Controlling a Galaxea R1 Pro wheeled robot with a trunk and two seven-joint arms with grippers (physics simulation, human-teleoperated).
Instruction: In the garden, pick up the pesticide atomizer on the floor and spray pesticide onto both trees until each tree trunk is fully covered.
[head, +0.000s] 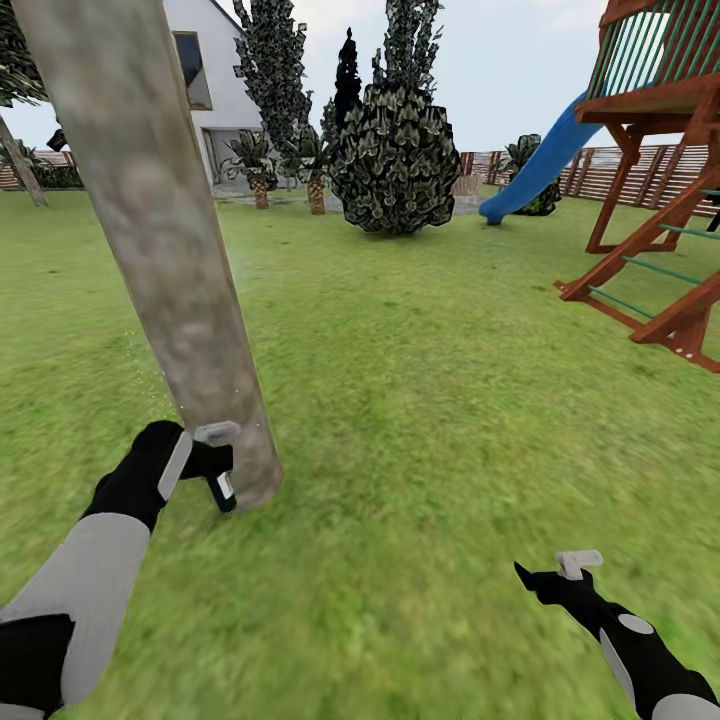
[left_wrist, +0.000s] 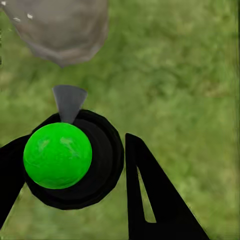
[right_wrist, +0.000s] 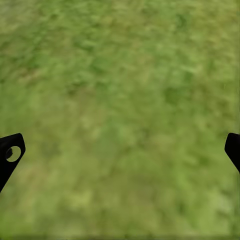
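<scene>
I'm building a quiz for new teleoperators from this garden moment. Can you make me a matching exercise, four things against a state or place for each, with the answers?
Things:
1. left gripper
2. right gripper
3. tree trunk
4. slide

States or places:
A. blue, far off beside the wooden play frame
B. open, nothing between its fingers, over grass
C. mottled grey-tan, leaning in the head view, close to the held bottle
D. shut on the pesticide atomizer, whose top looks bright green in the wrist view

Pairs: 1-D, 2-B, 3-C, 4-A
</scene>
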